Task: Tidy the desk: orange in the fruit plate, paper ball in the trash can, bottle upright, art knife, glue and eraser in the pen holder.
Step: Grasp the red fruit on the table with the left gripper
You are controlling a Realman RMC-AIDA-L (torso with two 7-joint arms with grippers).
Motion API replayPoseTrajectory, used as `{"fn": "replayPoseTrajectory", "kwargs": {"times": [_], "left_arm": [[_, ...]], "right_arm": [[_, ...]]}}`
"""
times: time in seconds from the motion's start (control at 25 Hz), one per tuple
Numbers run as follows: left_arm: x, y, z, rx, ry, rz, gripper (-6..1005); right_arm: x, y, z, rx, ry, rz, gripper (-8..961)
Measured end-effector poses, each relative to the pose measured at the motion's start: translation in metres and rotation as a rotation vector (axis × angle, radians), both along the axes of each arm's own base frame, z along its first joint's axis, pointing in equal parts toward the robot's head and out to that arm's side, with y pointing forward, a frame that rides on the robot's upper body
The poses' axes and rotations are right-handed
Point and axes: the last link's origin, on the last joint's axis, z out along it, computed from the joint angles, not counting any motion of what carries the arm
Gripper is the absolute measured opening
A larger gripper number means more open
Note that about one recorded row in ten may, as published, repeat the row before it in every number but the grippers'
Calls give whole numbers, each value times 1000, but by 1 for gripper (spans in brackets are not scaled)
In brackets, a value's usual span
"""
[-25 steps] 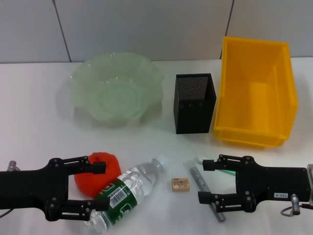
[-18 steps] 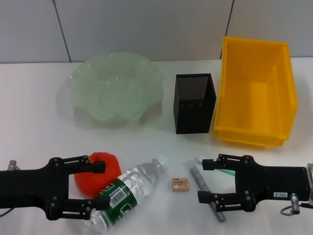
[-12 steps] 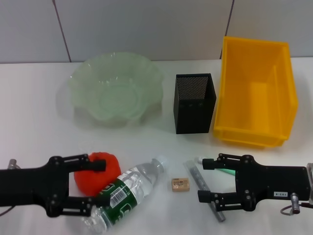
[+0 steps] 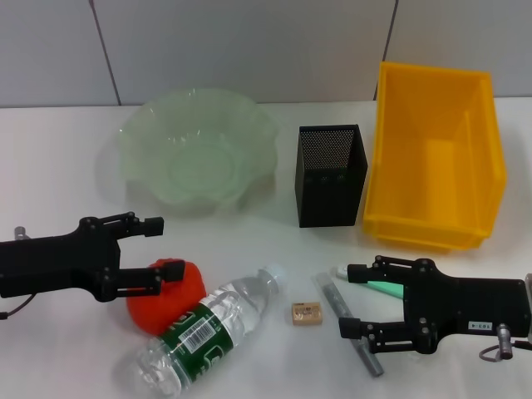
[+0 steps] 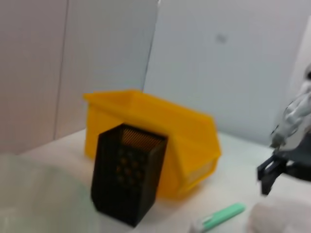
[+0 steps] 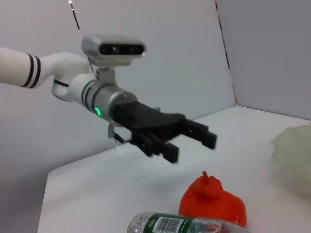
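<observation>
Head view: both arms are reaching in over the white table [image 4: 50, 166] from its left and right sides.
Left gripper [image 4: 158, 247]: it is hovering with its fingers spread apart and nothing between them; the right wrist view is showing it raised above the table.
Orange [image 4: 166, 295]: it is lying on the table just under and beside the left gripper's nearer finger, not clamped.
Bottle [image 4: 208, 331]: it is lying on its side, its green-labelled body just right of the orange and its cap pointing toward the right gripper.
Right gripper [image 4: 347, 299]: it is hovering with its fingers apart, the nearer one over the art knife.
Art knife [image 4: 345, 332]: it is lying flat, grey, passing under the right gripper's nearer fingertip.
Glue [image 4: 378, 285]: the green stick is lying under the right gripper's farther finger.
Eraser [image 4: 306, 314]: it is resting between the bottle cap and the right gripper.
Pen holder [image 4: 331, 174]: the black mesh box is standing well beyond the right gripper.
Fruit plate [image 4: 199, 150]: the pale green dish is sitting well beyond the left gripper.
Trash can [image 4: 436, 158]: the yellow bin is standing just beside the pen holder.
</observation>
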Motion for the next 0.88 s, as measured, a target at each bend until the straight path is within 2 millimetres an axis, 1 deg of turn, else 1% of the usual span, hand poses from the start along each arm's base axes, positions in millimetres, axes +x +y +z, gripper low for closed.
{"fn": "replayPoseTrajectory", "kwargs": {"times": [0.2, 0.6, 0.88], "left_arm": [[-6, 4, -11, -12, 88, 16, 841], [-14, 7, -23, -15, 176, 41, 824], [-15, 7, -27, -19, 195, 37, 670]], "right_arm": [[0, 0, 1, -1, 3, 2, 830], [0, 1, 3, -1, 0, 1, 830], [-1, 2, 3, 1, -2, 5, 830]]}}
